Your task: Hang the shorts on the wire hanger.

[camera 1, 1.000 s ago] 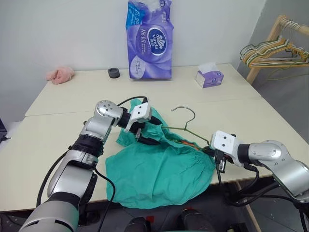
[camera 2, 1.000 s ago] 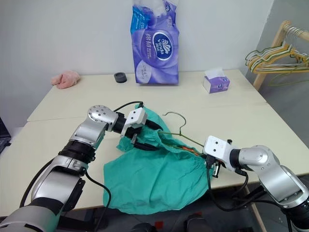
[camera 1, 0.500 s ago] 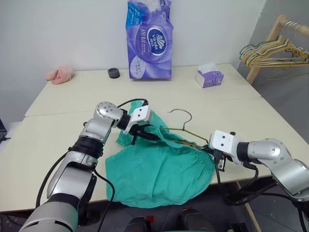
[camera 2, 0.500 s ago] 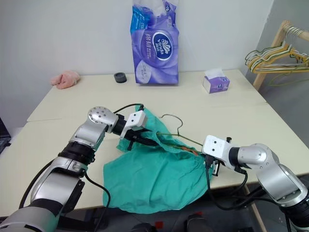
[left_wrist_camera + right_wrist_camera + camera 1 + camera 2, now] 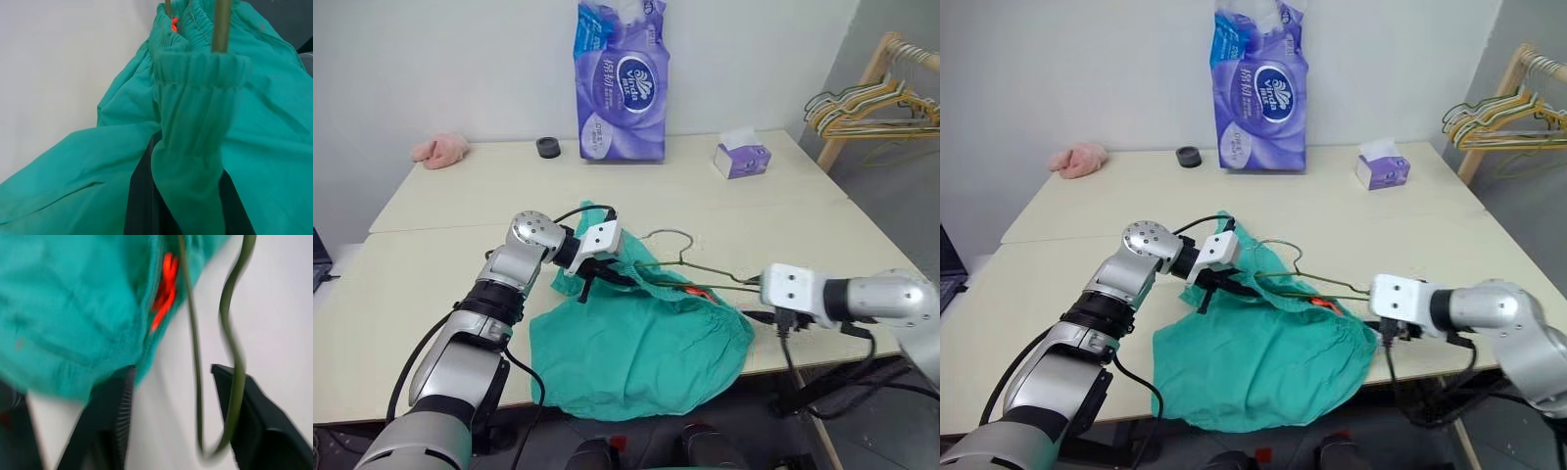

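Observation:
The teal shorts point(image 5: 636, 343) lie spread at the table's front edge, one part hanging over it. My left gripper point(image 5: 605, 275) is shut on the gathered waistband point(image 5: 195, 122), which bunches up between its fingers. The wire hanger point(image 5: 705, 266) is threaded into the waistband, its hook point(image 5: 671, 235) pointing toward the table's far side and the shorts' red-orange drawstring point(image 5: 691, 290) at the cloth's edge. My right gripper point(image 5: 170, 377) stands open at the hanger's right end. The wire's corner point(image 5: 234, 347) sits loose between its fingers.
At the back of the table point(image 5: 460, 196) stand a tall purple tissue pack point(image 5: 622, 83), a small purple tissue box point(image 5: 741, 157), a black round piece point(image 5: 548, 147) and a pink fluffy cloth point(image 5: 440, 149). A wooden rack with bunched hangers point(image 5: 871, 93) stands at the far right.
My left gripper has shut on the waistband. My right gripper has opened, let go of the hanger's end and moved a little up and to the right. The hook has tipped lower.

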